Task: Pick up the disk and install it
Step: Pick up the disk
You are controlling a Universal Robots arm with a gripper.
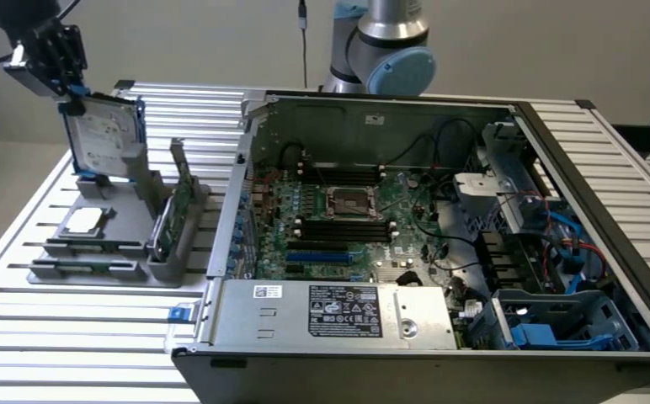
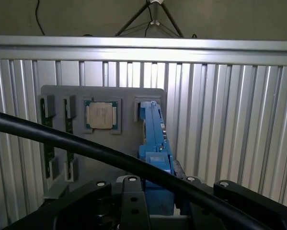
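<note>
While the disk (image 1: 100,135) is upright over the grey holder (image 1: 89,271), near the worktop's (image 1: 66,337) edge at the exterior view's left, the entry is being set out as follows.

Gripper (image 1: 70,97): the jaws are being seen narrow, opening at the top edge of the disk's blue carrier.

Disk: its lower edge is being shown level with the holder's slot posts; whether it is clear of them cannot be told.

Neighbours: a processor chip (image 1: 83,221) and a green circuit card (image 1: 162,227) are being carried by the same holder, just beside the disk.

Open computer case (image 1: 370,118): it is being carried at the worktop's middle, well apart from the disk, with a blue drive bay (image 1: 550,324) inside.

Risks, as judged: the disk is being released at its top edge, so swinging or slipping is being risked. Snagging on the posts would be caused by a tilted lift. The black cable (image 2: 62,139) by the jaws could be caught.
</note>
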